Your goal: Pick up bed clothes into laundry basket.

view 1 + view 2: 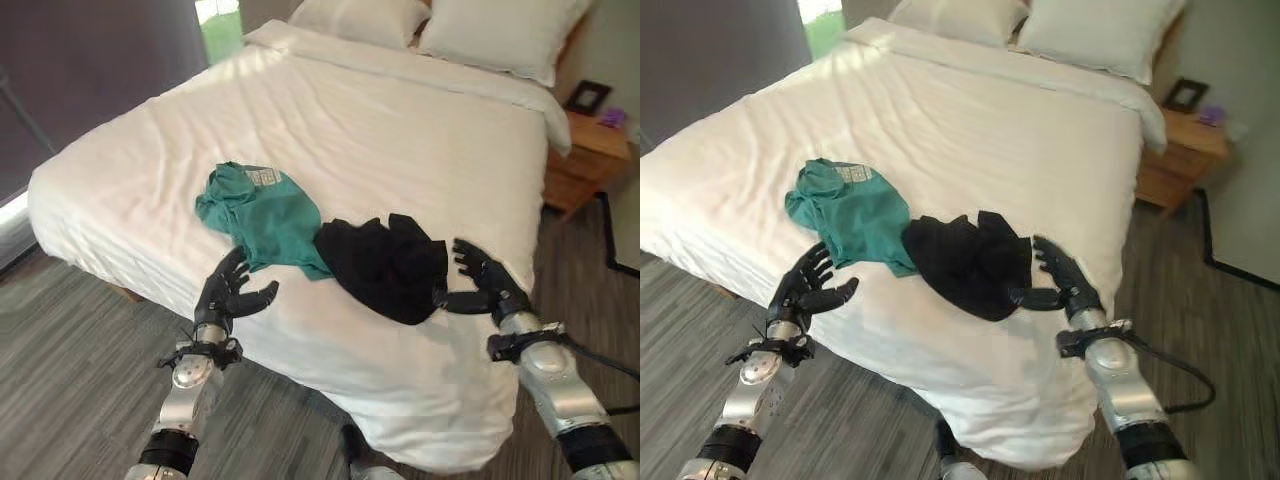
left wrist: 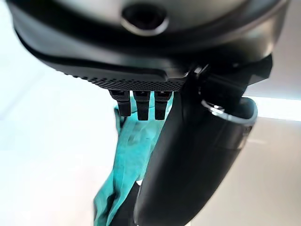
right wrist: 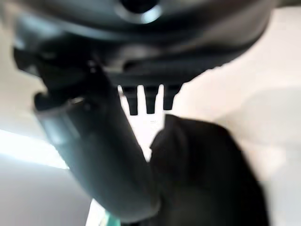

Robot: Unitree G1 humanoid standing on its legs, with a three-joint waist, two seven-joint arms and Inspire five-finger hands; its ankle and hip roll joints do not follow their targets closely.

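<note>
Both hands are released: the left hand (image 1: 228,292) nears the teal shirt (image 1: 262,212), the right hand (image 1: 484,281) touches the black garment (image 1: 388,264) beside the shirt. Each should gather its cloth fully before lifting.

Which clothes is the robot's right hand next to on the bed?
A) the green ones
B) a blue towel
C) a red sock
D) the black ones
D: the right hand sits open at the edge of the crumpled black garment on the white bed, its thumb reaching toward the cloth, while the teal green garment lies on the other side, nearer the open left hand.
</note>
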